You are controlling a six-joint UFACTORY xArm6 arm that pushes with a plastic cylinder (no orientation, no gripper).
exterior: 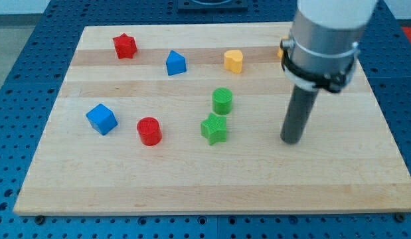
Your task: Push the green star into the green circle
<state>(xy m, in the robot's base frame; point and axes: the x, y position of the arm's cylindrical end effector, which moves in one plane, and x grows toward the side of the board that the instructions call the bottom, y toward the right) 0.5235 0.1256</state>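
Ribbed plastic blocks on a pale wooden counter (pixel 72 179)

The green star (pixel 214 129) sits near centre, just below the green circle (pixel 222 100), nearly touching it; right of both, well apart, my tip (pixel 291 141) rests on the wood, a plain dark rod with no jaws.

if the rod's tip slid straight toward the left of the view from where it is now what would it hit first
Most likely the green star. My tip sits to the view's right of it at nearly the same height in the picture, with bare board between. The green circle lies just above the star, probably off that line, though depth is uncertain.
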